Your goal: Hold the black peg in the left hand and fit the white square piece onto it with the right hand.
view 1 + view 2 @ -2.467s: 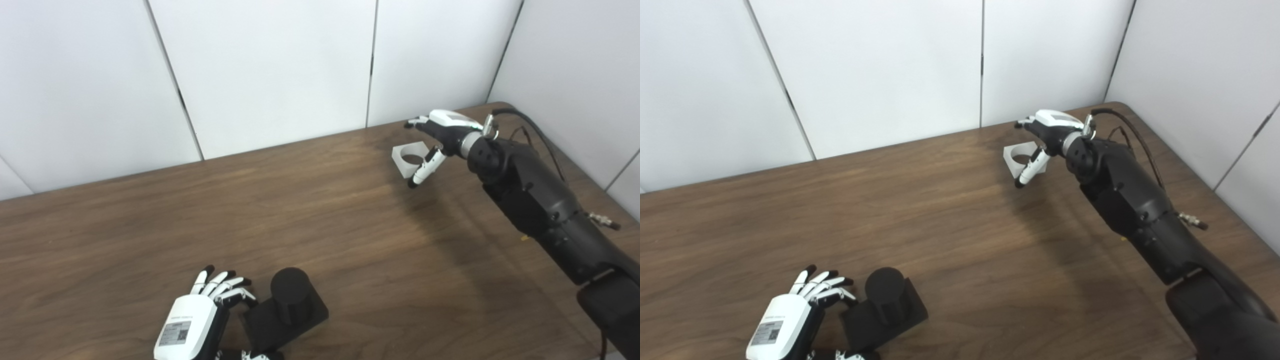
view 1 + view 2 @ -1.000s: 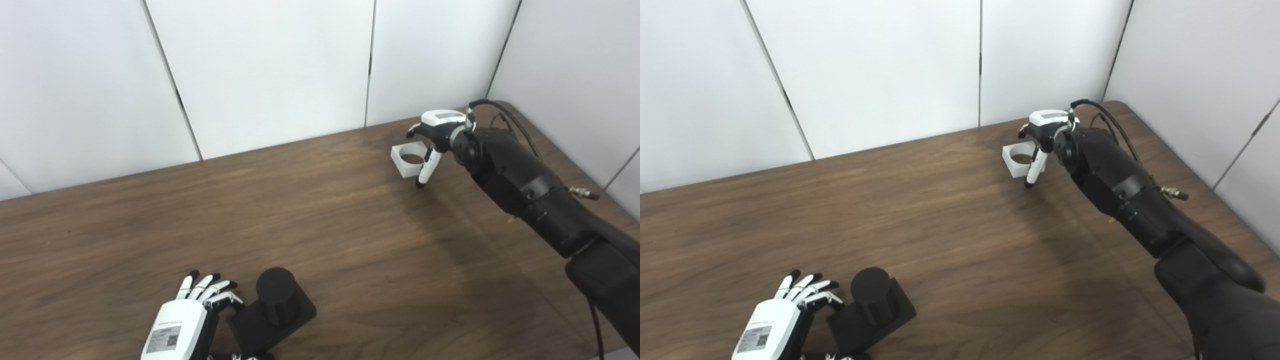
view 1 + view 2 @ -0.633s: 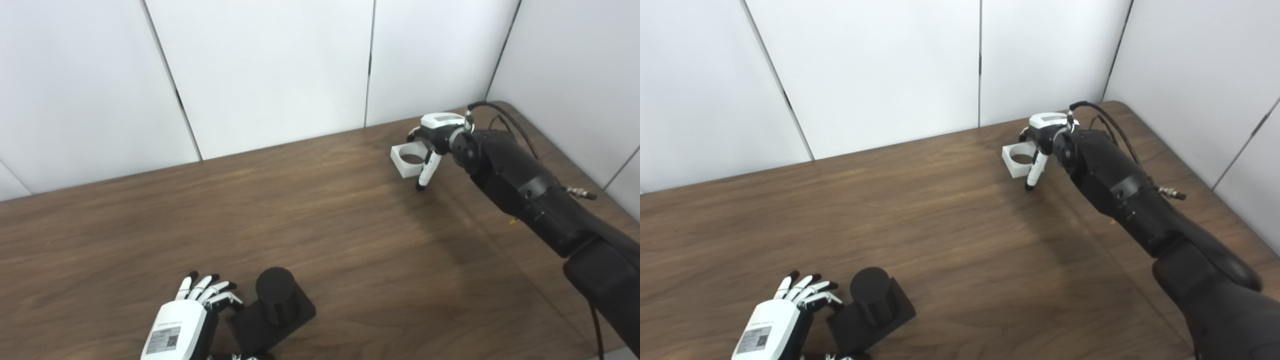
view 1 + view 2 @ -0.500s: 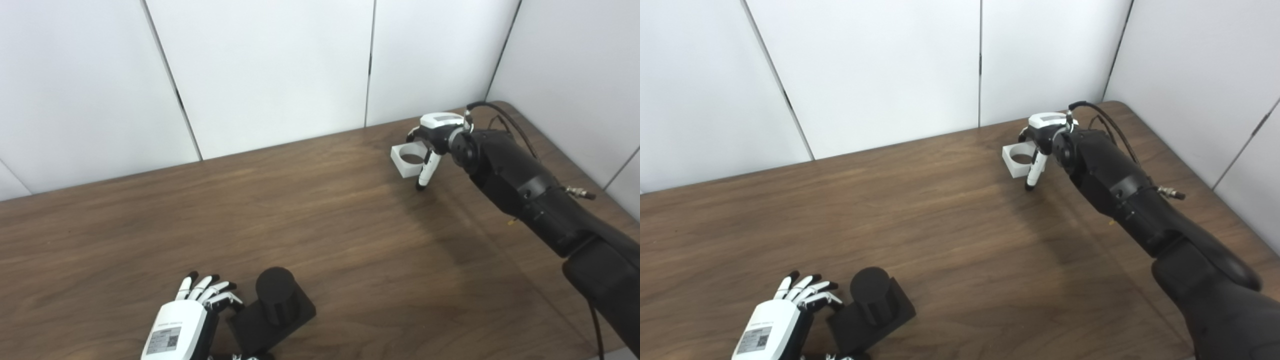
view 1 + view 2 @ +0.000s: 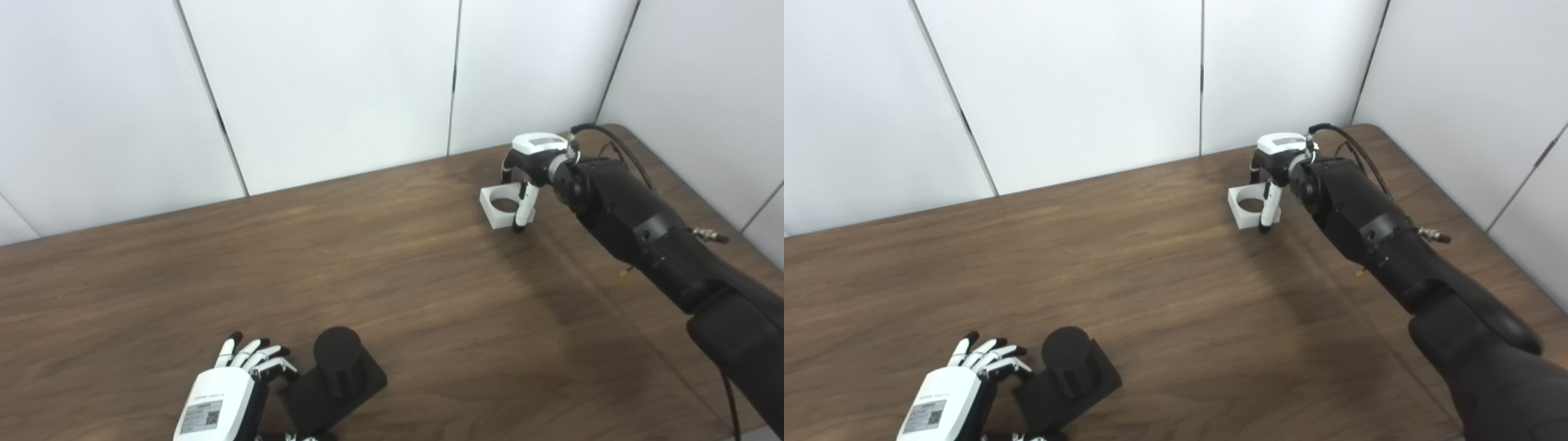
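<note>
The black peg, a short cylinder on a square black base, stands at the table's near left. My left hand is at the base's left corner, fingers over its top and thumb at its near edge, gripping it. At the far right lies the white square piece with a round hole, resting on the table. My right hand reaches down over it. The thumb presses the piece's right side and the dark fingers hook behind its far side, so the hand is closed on it.
The brown wooden table ends at white wall panels along the back and the right. My black right forearm slants across the table's right side, with a cable at its wrist.
My right hand has closed on the white piece, the thumb swinging in against its side. The piece has slid and turned slightly toward me. The left hand and peg have stayed put.
</note>
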